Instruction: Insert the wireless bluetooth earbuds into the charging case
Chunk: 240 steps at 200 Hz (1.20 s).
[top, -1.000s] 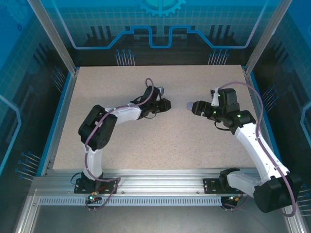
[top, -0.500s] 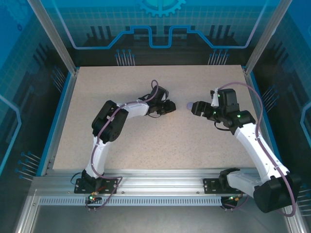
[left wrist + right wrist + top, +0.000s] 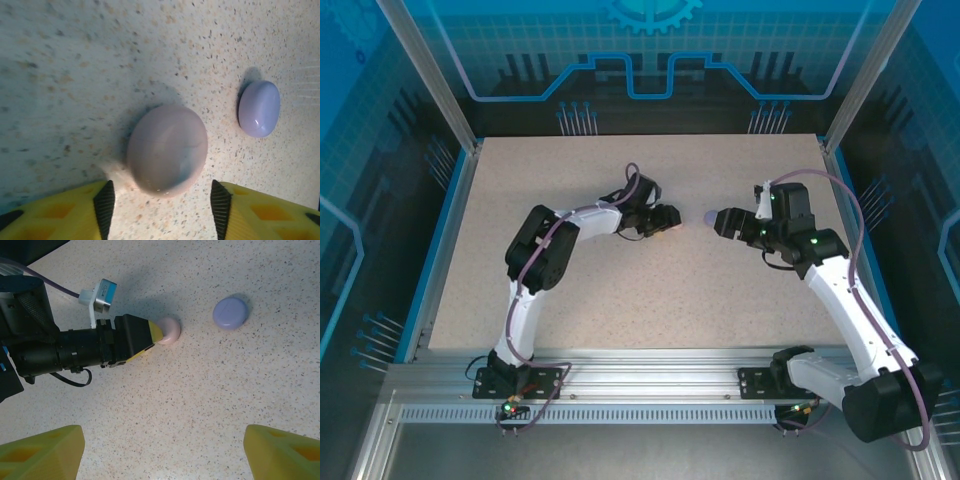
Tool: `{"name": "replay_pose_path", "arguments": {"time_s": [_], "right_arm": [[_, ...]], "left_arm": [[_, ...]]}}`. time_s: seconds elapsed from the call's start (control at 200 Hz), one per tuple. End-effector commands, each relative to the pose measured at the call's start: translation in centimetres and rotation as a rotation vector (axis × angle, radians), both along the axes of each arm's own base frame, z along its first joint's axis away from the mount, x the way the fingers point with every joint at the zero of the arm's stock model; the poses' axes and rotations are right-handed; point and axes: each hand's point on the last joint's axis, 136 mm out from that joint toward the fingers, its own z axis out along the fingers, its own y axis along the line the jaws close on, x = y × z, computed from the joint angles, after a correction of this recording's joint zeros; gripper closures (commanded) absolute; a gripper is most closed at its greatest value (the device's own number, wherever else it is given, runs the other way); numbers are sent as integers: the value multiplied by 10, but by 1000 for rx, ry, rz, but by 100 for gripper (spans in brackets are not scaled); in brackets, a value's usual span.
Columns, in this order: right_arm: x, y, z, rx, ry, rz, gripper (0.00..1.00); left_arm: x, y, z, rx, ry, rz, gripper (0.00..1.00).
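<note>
Two small round cases lie shut on the tabletop (image 3: 200, 390): a pink case (image 3: 167, 150) and a lilac case (image 3: 259, 108), near each other but not touching. I cannot tell where the earbuds are; they could be tucked inside. The left end effector (image 3: 162, 202) is partly open, and the pink case sits at the mouth of the gap with a little space on each side, so it holds nothing. The right end effector (image 3: 162, 450) is wide open and empty, up above the tabletop and well apart from both cases. If the earbuds are inside, I think the job is nearly done. If not, a lid must be opened first and each bud put in.
</note>
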Motion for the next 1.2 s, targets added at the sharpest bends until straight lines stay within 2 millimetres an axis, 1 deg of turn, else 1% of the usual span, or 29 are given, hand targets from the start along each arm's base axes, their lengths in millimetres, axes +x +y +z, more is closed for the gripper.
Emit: {"name": "replay_pose_path", "arguments": {"time_s": [0.0,0.05,0.075,0.105,0.12,0.13,0.15,0.165,0.225,0.235,0.285,0.39,0.435,0.525,0.535,0.54,0.59,0.6,0.625,0.655,0.665,0.745,0.8,0.825,0.84,0.94,1.03,1.095,1.195], "right_arm": [[0,-3,21,27,-37,-10,13],[0,-3,22,26,-40,-11,12],[-1,-4,23,23,-39,-12,9],[-1,-5,23,18,-40,-16,1],[-1,-5,23,14,-41,-18,0],[-1,-6,24,12,-42,-20,0],[-1,-7,23,5,-42,-24,0],[-1,-8,23,0,-41,-27,0],[0,-11,24,-19,-42,-36,0],[0,-12,25,-23,-44,-37,0],[1,-14,26,-41,-48,-39,0],[6,-21,29,-92,-59,-53,0],[10,-26,28,-121,-60,-69,0],[18,-39,22,-194,-67,-114,0],[19,-40,22,-203,-70,-122,0],[20,-41,21,-208,-71,-126,0],[25,-51,18,-257,-95,-167,0],[26,-54,16,-266,-98,-175,0],[28,-60,15,-289,-116,-203,0],[31,-67,14,-314,-139,-235,0],[32,-69,13,-325,-146,-242,0],[39,-82,11,-399,-233,-282,0],[42,-92,7,-463,-261,-307,0],[44,-96,9,-493,-276,-313,0],[42,-99,-1,-519,-259,-306,0],[45,-114,-17,-596,-264,-323,0],[47,-125,-33,-603,-275,-340,0],[48,-132,-45,-616,-273,-356,0],[52,-142,-63,-665,-265,-372,0]], "left_arm": [[3,41,14,60,-7,47,37],[5,53,20,72,-19,63,29],[6,59,27,75,-31,69,26],[7,67,34,79,-45,76,22],[7,70,38,82,-54,79,20],[7,73,39,85,-57,82,17],[8,77,45,90,-69,85,4],[8,82,49,96,-79,90,2],[7,94,68,112,-123,93,1],[7,96,68,118,-125,93,1],[6,104,87,131,-173,93,1],[-3,119,118,185,-277,87,1],[-7,127,136,201,-342,106,1],[-15,147,167,231,-515,166,1],[-16,149,174,231,-545,174,1],[-18,150,173,236,-550,176,1],[-24,163,192,257,-673,215,1],[-27,167,193,269,-688,222,1],[-31,175,206,279,-760,251,1],[-37,183,211,310,-829,263,1],[-39,185,218,312,-861,269,1],[-59,203,229,421,-1022,264,1],[-69,214,230,511,-1080,258,1],[-72,220,228,554,-1092,256,1],[-74,223,226,580,-1093,255,1],[-82,248,208,685,-1078,303,1],[-89,271,182,766,-1028,368,1],[-94,290,158,818,-978,415,1],[-103,317,123,848,-895,503,1]]}}
